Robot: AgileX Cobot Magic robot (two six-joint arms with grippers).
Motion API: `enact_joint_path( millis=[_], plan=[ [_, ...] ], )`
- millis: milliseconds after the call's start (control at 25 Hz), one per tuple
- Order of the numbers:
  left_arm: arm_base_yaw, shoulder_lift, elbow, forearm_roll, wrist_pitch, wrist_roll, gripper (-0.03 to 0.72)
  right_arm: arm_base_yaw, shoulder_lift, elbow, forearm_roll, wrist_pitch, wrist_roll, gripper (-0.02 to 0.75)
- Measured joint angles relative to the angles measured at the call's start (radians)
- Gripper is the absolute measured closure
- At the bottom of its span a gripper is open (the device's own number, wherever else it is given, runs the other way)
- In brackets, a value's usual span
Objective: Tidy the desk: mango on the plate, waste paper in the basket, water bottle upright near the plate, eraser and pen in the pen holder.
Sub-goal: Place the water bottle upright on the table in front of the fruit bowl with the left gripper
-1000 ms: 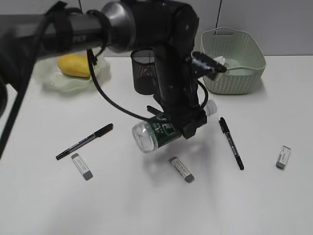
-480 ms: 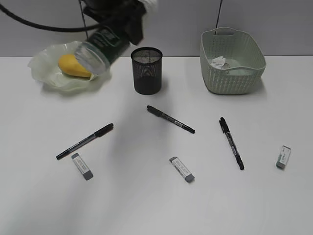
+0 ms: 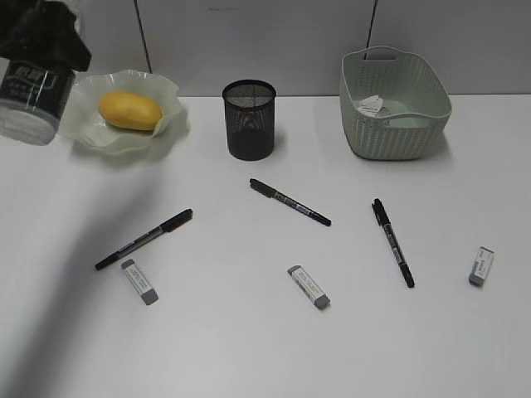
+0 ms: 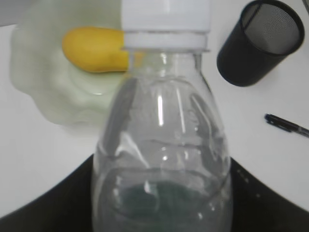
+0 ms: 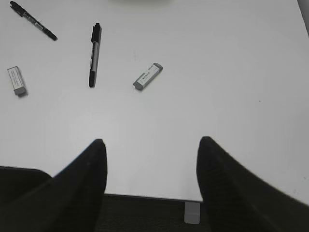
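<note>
My left gripper is shut on the water bottle and holds it in the air at the far left, just left of the plate. The mango lies on the plate. In the left wrist view the bottle fills the frame between the jaws, cap away from the camera, with the mango and pen holder beyond. The pen holder stands mid-back. The waste paper lies in the basket. My right gripper is open and empty over the desk's front edge.
Three pens and three erasers lie on the white desk. The right wrist view shows two pens and two erasers.
My left arm lifted the bottle from the middle of the desk and carried it back and left, past the pen holder and plate, to the far left. Nothing else moved.
</note>
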Motion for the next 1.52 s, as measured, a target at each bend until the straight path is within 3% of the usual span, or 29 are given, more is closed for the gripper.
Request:
enact_joint_path(
  millis=[320, 520, 760, 960, 1520],
  plan=[
    [0.015, -0.266, 0.659, -0.066, -0.890, 0.003, 0.171, 0.000, 0.000, 0.000, 0.000, 0.000, 0.000, 0.268],
    [0.011, -0.253, 0.848, -0.063, -1.368, 0.003, 0.171, 0.000, 0.000, 0.000, 0.000, 0.000, 0.000, 0.268],
    [0.009, -0.126, 0.853, -0.066, -1.605, 0.000, 0.171, 0.000, 0.000, 0.000, 0.000, -0.001, 0.000, 0.268],
    [0.014, 0.027, 0.853, -0.080, -1.741, -0.092, 0.171, 0.000, 0.000, 0.000, 0.000, -0.001, 0.000, 0.268],
    [0.016, 0.378, 0.697, -0.072, -1.874, -0.196, 0.171, 0.000, 0.000, 0.000, 0.000, -0.007, 0.000, 0.269]
  ],
)
